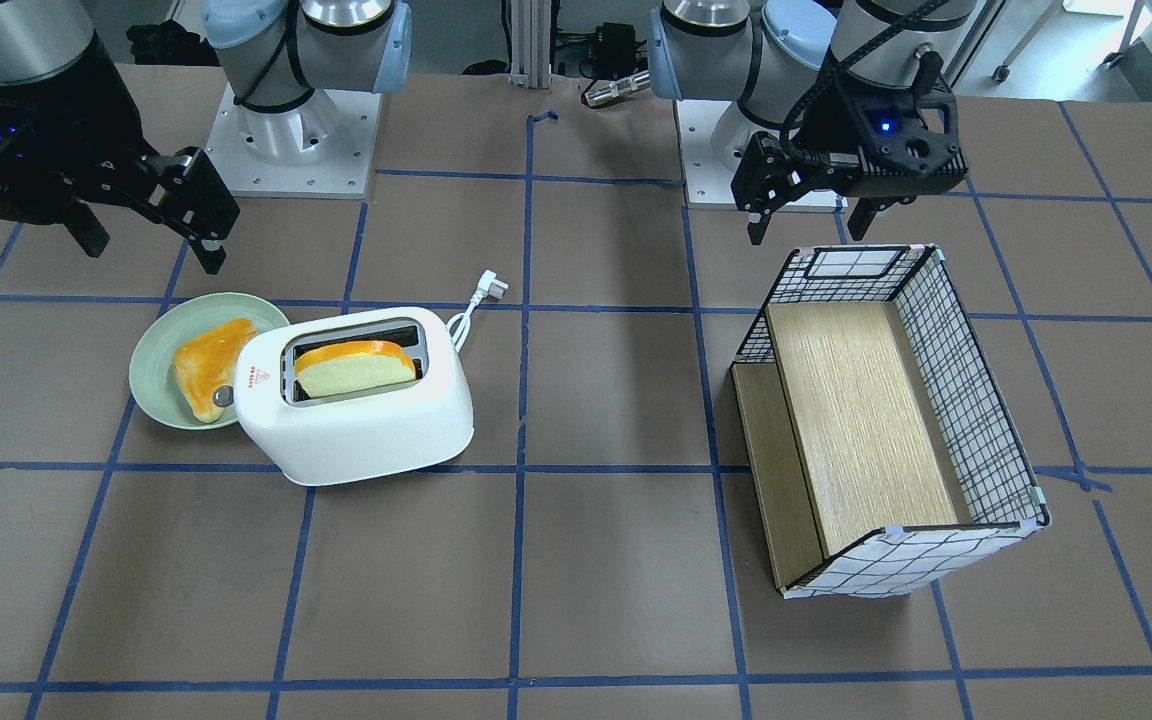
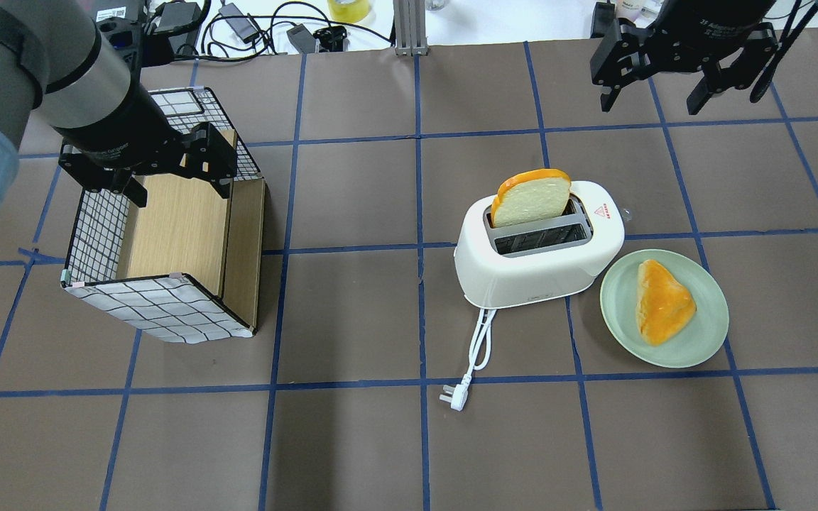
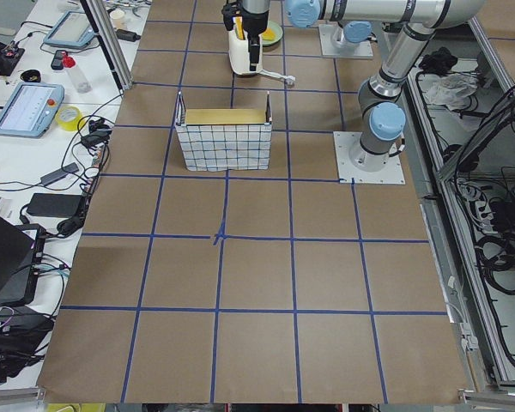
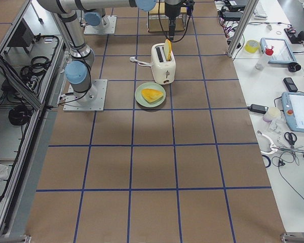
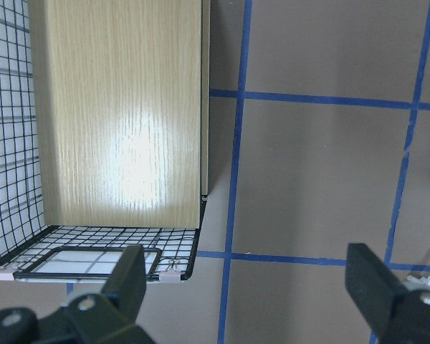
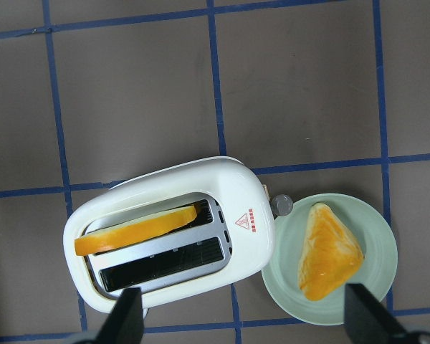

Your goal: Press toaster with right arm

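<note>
The white two-slot toaster [image 1: 356, 430] [image 2: 537, 273] [image 6: 222, 179] stands on the table with a slice of bread [image 1: 356, 368] [image 2: 531, 199] upright in one slot. Its grey knob [image 1: 224, 396] [image 6: 282, 206] is on the end that faces the plate. My right gripper [image 1: 151, 250] [image 2: 649, 106] [image 6: 245, 319] is open and empty, high above the table beyond the toaster and apart from it. My left gripper [image 1: 806, 232] [image 2: 180, 193] [image 5: 251, 287] is open and empty, over the edge of the basket.
A pale green plate [image 1: 151, 370] [image 2: 707, 319] with an orange-crusted bread piece [image 2: 661, 301] touches the toaster's knob end. The white cord and plug [image 2: 455, 397] trail toward the robot. A wire-mesh basket [image 1: 976, 400] [image 2: 160, 305] with wooden panels stands on my left side.
</note>
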Robot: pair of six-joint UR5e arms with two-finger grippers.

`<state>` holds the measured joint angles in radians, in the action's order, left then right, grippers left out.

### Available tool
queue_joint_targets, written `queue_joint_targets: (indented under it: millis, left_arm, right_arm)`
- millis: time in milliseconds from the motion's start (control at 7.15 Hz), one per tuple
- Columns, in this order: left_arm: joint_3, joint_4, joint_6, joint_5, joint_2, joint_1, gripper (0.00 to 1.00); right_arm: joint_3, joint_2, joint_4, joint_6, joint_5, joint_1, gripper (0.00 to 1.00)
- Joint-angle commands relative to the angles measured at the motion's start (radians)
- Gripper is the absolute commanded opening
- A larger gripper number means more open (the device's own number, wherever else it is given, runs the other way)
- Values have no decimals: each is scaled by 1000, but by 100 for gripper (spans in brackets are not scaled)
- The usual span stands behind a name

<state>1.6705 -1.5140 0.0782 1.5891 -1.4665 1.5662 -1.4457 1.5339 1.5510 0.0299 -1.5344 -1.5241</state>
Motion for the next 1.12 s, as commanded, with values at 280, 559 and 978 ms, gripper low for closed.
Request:
queue_joint_targets:
  millis: [280,559,978]
  left_arm:
    - [0,0,0,0,0,0,100]
    - [0,0,0,0,0,0,100]
    - [0,0,0,0,0,0,100]
  right_arm:
    - [-7,0,-3,11,2,-4,100]
    - [-9,0,-2,48,-1,-20,100]
    - [-9,0,0,36,-7,-27,100]
